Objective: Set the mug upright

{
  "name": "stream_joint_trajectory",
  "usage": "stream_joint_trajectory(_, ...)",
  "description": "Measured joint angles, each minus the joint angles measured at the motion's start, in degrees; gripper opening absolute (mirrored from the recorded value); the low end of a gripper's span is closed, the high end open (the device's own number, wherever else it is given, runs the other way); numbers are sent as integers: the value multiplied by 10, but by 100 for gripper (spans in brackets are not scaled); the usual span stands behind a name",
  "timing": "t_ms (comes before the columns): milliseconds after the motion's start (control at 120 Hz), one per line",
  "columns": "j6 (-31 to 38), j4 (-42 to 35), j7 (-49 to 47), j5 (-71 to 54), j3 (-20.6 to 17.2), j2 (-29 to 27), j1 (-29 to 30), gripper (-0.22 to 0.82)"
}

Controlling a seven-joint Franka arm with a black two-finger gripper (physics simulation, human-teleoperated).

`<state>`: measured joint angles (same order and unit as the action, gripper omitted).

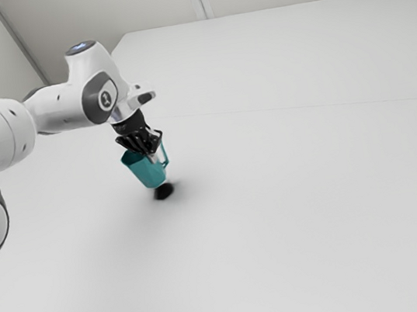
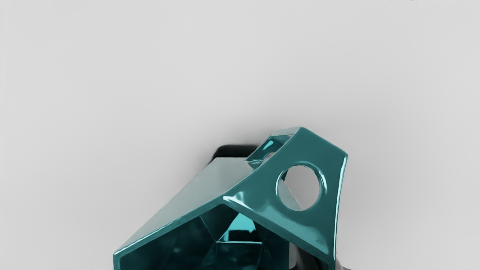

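"Where's the mug (image 1: pixel 145 170)?"

"Tilted beneath the end effector (image 1: pixel 149 151), its mouth tipped up toward the exterior view's left and its handle (image 1: pixel 167 160) on the other side. A dark shadow (image 1: pixel 164 191) lies just below its base, so I judge it's slightly off the bench (image 1: pixel 296 213), though a low corner might be touching; I can't tell."

"Is it gripped?"

"It looks clamped up by the handle and the rim (image 2: pixel 168 226). The wrist view mostly hides the contact, so I'm going by how it hangs."

"What worries you?"

"The hold is high and off to one side. The base could swing under its own weight, and smooth, faceted walls may let it pivot."

"And setting it down like this?"

"One edge of the base would land first. Press on, and the mug twists in the grasp; let go, and it may topple. It isn't upright yet, so the lean has to come out before any release."

"And the handle?"

"It could snag a finger as the hand withdraws, dragging the mug over."
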<state>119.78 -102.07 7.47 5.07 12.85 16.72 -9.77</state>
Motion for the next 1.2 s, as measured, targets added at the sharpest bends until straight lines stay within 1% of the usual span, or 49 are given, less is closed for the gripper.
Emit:
stream_joint_trajectory(350,6,1,-83,-19,0,22,-2,-18)
stream_joint_trajectory(775,7,1,-136,-21,0,31,-3,-17)
stream_joint_trajectory(817,7,1,-139,-20,0,32,-3,-12)
stream_joint_trajectory(958,8,1,-147,-24,0,33,-3,14)
stream_joint_trajectory(1017,8,1,-150,-25,0,33,-3,23)
stream_joint_trajectory(1100,7,6,-154,-26,0,26,-7,32)
stream_joint_trajectory(1200,5,8,-157,-27,0,4,-16,41)
